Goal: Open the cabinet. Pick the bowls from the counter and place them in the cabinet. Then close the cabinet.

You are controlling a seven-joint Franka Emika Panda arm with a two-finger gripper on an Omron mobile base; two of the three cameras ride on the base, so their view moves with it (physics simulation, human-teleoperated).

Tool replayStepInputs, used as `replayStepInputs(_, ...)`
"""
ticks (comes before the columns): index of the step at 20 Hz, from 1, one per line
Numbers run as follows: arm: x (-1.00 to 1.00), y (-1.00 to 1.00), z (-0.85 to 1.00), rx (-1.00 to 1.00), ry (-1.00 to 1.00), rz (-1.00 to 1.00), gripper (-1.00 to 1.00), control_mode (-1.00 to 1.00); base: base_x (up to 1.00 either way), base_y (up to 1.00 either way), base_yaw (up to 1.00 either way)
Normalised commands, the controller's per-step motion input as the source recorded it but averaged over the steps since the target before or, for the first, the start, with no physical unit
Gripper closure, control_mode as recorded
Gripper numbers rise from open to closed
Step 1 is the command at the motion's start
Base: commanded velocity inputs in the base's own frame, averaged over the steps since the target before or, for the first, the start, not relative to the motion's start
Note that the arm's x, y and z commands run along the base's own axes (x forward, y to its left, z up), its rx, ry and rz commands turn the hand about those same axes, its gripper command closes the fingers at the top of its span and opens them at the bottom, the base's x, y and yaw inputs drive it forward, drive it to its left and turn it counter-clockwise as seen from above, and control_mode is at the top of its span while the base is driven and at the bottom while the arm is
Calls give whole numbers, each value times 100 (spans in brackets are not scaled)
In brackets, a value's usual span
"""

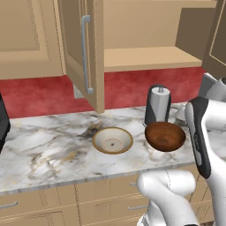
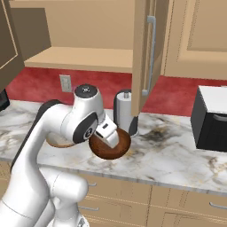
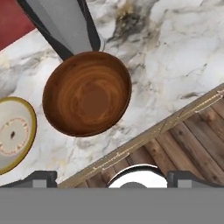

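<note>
Looking over my arm from behind, I see the cabinet (image 1: 145, 57) on the wall with both doors swung open and its pale wooden shelf bare. One door hangs forward at the left of the opening, its long silver bar handle (image 1: 85, 53) facing me. A red backsplash (image 1: 39, 95) runs beneath the cabinet.

Below it lies the counter (image 1: 48, 150), white-grey marble with dark and golden veins, above tan drawers (image 1: 88, 203). Two bowls sit on it, side by side and near the front edge. The cream-white bowl (image 1: 112, 140) with its tan rim is on the left in the left base view. The dark reddish-brown wooden bowl (image 1: 165, 136) is just to its right, close but not touching. Directly behind the wooden bowl stands a paper towel holder with a roll on it, upright, its base seeming to touch the bowl's far rim.

From the right base view, my white arm bends across the counter and the gripper (image 2: 107, 134) hangs over the wooden bowl, partly covering it. A black boxy appliance (image 2: 212, 117) sits on the counter at the far right.

The hand view looks almost straight down into the wooden bowl, which sits above and to the left of the midpoint between the two dark fingertips (image 3: 40, 178) at the bottom corners. They stand spread wide apart, holding nothing. The cream bowl shows at that view's left edge.
</note>
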Motion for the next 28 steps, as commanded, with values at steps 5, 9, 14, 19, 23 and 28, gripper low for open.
replayStepInputs(5, 21, -44, -43, 3, 6, 0, -100, -100, 0, 0, 0)
replayStepInputs(9, 21, -33, -56, 4, 9, 0, -100, -100, 0, 0, 0)
replayStepInputs(14, 14, -28, -57, 4, 5, 0, -100, -100, 0, 0, 0)
replayStepInputs(19, 13, -5, -49, 3, 2, 0, -100, -100, 0, 0, 0)
replayStepInputs(23, 21, 0, -24, 1, 0, 0, -100, -100, 0, 0, 0)
replayStepInputs(28, 32, 1, -8, 0, 0, 0, -100, -100, 0, 0, 0)
